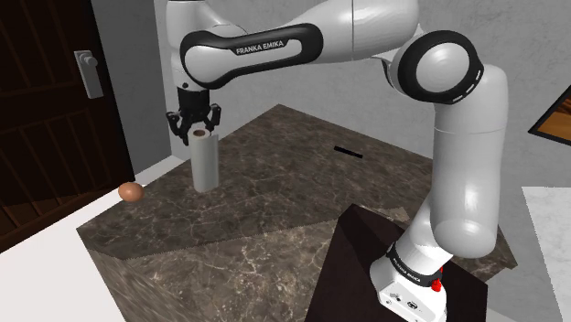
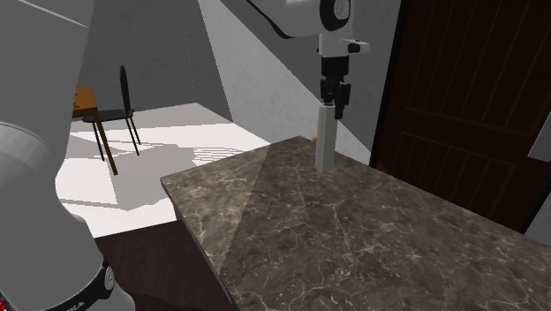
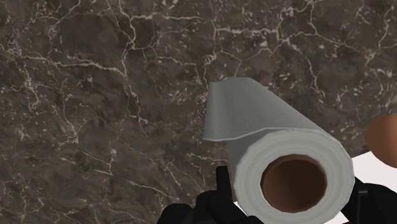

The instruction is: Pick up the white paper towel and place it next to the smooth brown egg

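**Mia:** What is nearest to us?

**Tom:** The dark box stand (image 1: pixel 366 265), at the shoulder view's lower right. The white arm (image 1: pixel 467 165) goes up from it and bends over to the left.

**Mia:** What comes after that?

**Tom:** A dark brown table (image 1: pixel 274 229) with thin pale lines all over its top.

**Mia:** Where is the paper towel?

**Tom:** The paper towel (image 1: pixel 203 160) is a pale roll with a brown hole in its top. It stands upright on the table, toward the far left part.

**Mia:** And the gripper?

**Tom:** The black gripper (image 1: pixel 194 126) hangs right over the roll and points down. Its fingers (image 3: pixel 222 184) are spread wide, one on each side of the roll's top. They are very close to it, but I cannot tell if they press on it. The roll's bottom sits on the table.

**Mia:** Where is the egg?

**Tom:** The brown egg (image 1: pixel 132 192) lies by the table's left edge, near the roll but apart from it.

**Mia:** And farther off?

**Tom:** A dark door (image 1: pixel 46 119) at the far left.
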{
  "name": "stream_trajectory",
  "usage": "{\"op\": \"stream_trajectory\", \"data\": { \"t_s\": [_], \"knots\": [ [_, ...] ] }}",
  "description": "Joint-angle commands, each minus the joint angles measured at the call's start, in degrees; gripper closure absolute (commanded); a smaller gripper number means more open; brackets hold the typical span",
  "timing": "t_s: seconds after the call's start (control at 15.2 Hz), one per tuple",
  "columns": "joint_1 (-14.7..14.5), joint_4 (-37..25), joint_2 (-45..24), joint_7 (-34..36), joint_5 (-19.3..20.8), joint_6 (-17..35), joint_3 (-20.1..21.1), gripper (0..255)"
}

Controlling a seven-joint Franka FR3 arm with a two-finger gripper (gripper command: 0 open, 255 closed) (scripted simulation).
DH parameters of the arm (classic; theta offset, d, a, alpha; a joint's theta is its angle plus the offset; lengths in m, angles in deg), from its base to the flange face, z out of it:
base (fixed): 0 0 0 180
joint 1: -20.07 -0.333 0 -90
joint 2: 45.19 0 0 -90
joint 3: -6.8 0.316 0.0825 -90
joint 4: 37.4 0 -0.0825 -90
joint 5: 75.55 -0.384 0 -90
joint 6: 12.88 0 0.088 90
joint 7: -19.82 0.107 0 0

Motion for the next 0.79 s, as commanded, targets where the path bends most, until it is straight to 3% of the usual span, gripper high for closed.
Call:
{"op": "stream_trajectory", "data": {
  "t_s": [0.0, 0.26, 0.33, 0.73],
  "knots": [
    [0.0, 0.0, -0.1, 0.0, 0.0, 0.1, 0.0, 255],
    [0.0, 0.0, -0.1, 0.0, 0.0, 0.1, 0.0, 255],
    [0.0, 0.0, -0.1, 0.0, 0.0, 0.1, 0.0, 0],
    [-0.1, -1.2, 0.4, -0.2, -0.2, -1.5, 0.1, 0]
  ]
}}
